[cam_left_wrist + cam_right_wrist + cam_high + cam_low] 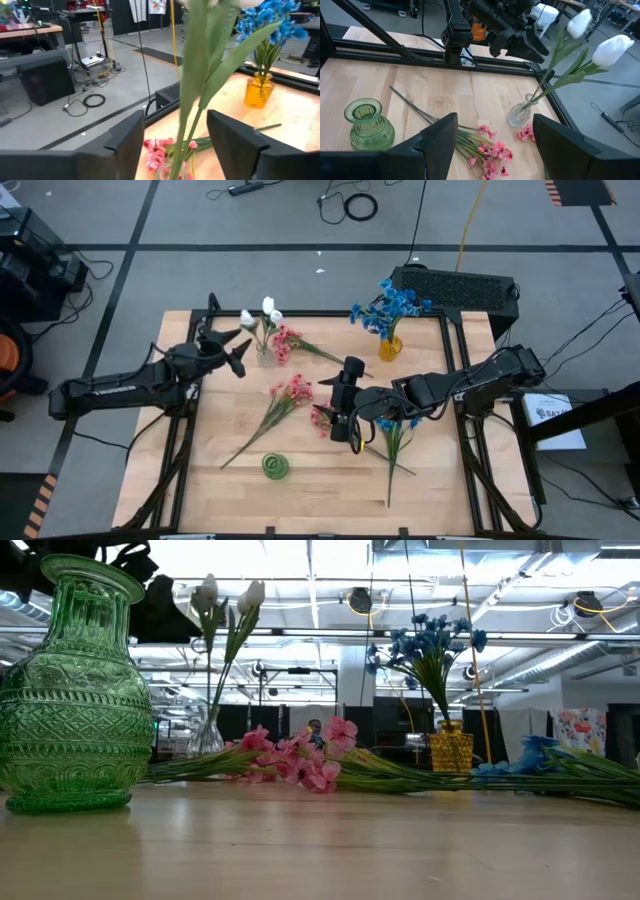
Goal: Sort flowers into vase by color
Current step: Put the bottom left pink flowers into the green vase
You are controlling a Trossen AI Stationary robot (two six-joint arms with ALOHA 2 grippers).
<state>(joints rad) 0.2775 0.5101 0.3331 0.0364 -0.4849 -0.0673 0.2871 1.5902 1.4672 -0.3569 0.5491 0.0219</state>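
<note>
White tulips (264,312) stand in a clear vase (265,355) at the table's far side. My left gripper (243,353) is open just left of that vase; its wrist view shows the tulip stems (192,100) between its fingers, untouched. One pink sprig (290,390) lies on the table with its stems running toward the near-left; another (285,345) lies beside the clear vase. My right gripper (335,417) is open, hovering over pink blossoms (492,152) at the table's middle. Blue flowers (392,305) stand in a yellow vase (390,348). A blue sprig (395,438) lies under the right arm.
An empty green glass vase (275,467) stands upright near the table's near edge, big at the left of the low view (75,690). Black frame rails run along the table's far edge (420,57). Bare wood lies at the near-left and far-right corners.
</note>
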